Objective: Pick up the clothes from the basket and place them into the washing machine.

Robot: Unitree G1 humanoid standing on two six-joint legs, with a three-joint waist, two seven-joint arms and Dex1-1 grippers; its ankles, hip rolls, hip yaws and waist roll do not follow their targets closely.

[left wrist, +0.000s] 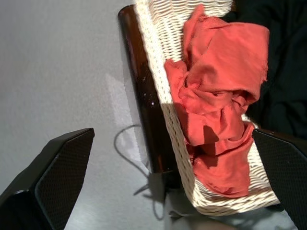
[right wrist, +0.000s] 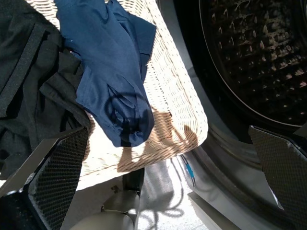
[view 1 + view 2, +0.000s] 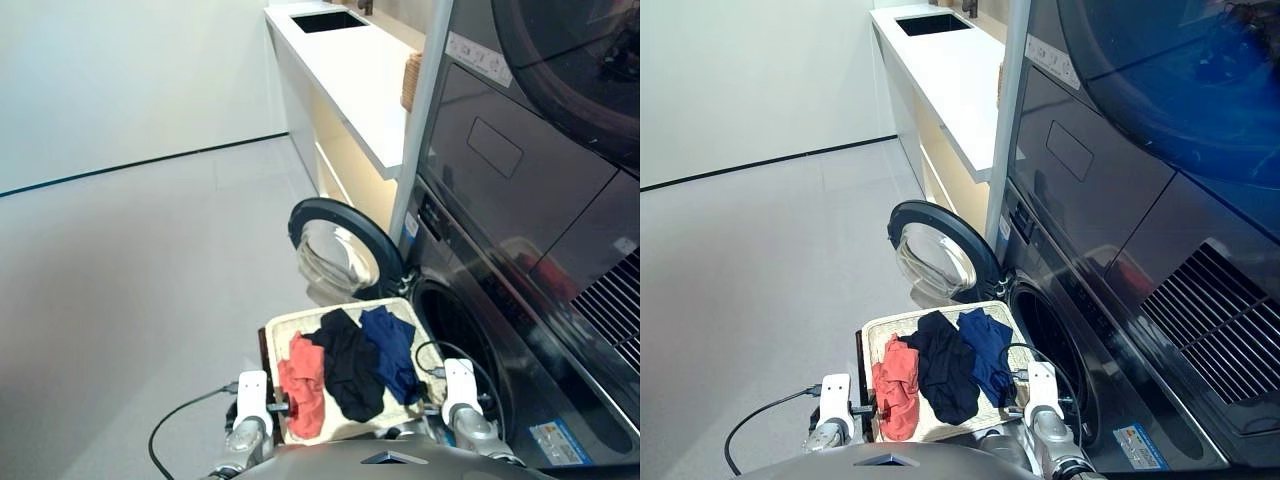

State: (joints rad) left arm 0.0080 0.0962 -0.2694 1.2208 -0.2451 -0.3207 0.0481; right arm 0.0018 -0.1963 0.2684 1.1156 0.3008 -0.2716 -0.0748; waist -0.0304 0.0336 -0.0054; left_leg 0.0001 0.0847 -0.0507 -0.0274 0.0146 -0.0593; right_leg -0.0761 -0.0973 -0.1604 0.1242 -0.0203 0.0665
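Observation:
The cream basket (image 3: 296, 320) stands in front of the washing machine (image 3: 520, 350). It holds three clothes side by side: a coral-red one (image 3: 303, 385) on the left, a black one (image 3: 350, 365) in the middle and a navy one (image 3: 392, 350) on the right. The machine's drum hole (image 2: 249, 57) is uncovered, and its round glass door (image 3: 335, 245) is swung open beyond the basket. My left gripper (image 1: 165, 191) hangs open above the coral garment at the basket's left rim. Above the navy garment, near the drum, my right gripper (image 2: 168, 182) is also open. Neither holds anything.
A dark unit (image 3: 540, 130) is stacked above the machine. A white counter with a sink (image 3: 350, 60) runs along the wall behind. The basket rests on a dark brown stand (image 1: 144, 105). A black cable (image 3: 170, 420) loops over the grey floor at the left.

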